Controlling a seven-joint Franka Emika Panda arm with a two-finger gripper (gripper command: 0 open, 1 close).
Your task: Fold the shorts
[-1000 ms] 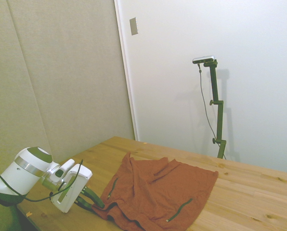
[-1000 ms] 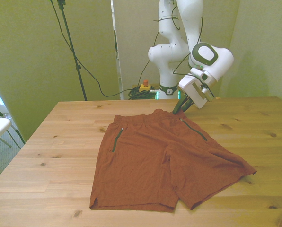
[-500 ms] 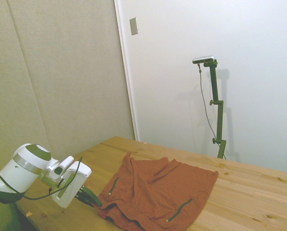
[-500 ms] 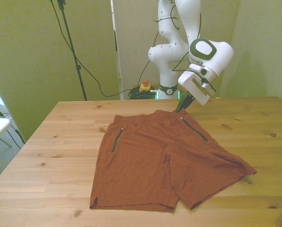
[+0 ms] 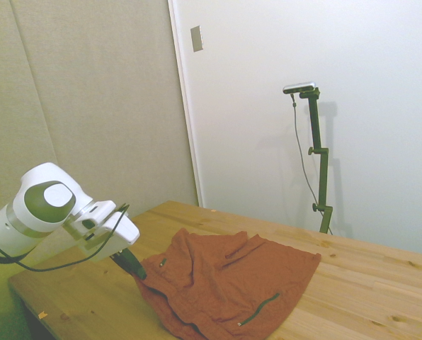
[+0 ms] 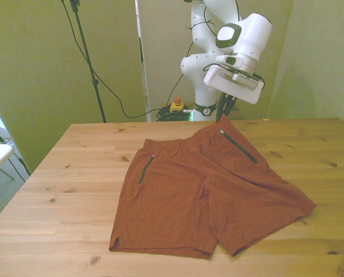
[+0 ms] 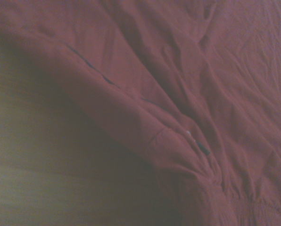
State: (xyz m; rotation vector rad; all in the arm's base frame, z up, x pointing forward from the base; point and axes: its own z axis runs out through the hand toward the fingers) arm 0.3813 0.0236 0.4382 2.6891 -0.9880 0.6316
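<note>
I have the gripper [image 6: 220,113] pinched shut on the waistband of the shorts [image 6: 206,190], at the corner on the front view's right, and that corner is lifted clear of the wooden table [image 6: 74,173]. The fingertips look closed on only a narrow bite of fabric. The rest of the garment lies flat in the middle of the table, legs pointing toward the near edge, with the cloth rising in a tented ridge up to the fingers. In the side view the gripper [image 5: 133,268] hangs low over the table with the raised corner [image 5: 149,283] trailing folds below it.

My main worry is that grip. It sits at the very edge of the waistband, and I judge the soft cloth could slide out as more weight comes off the table. If I carry the corner across too low or too fast, the lying part may drag along the wood instead of folding, bunching near the zipped pocket [image 6: 239,146] and leaving a crooked crease. The other pocket [image 6: 145,170] side is unweighted, so it may shift too. From the wrist view [image 7: 178,94] I see only blurred wrinkled cloth, so I cannot confirm how deep the hold is.
</note>
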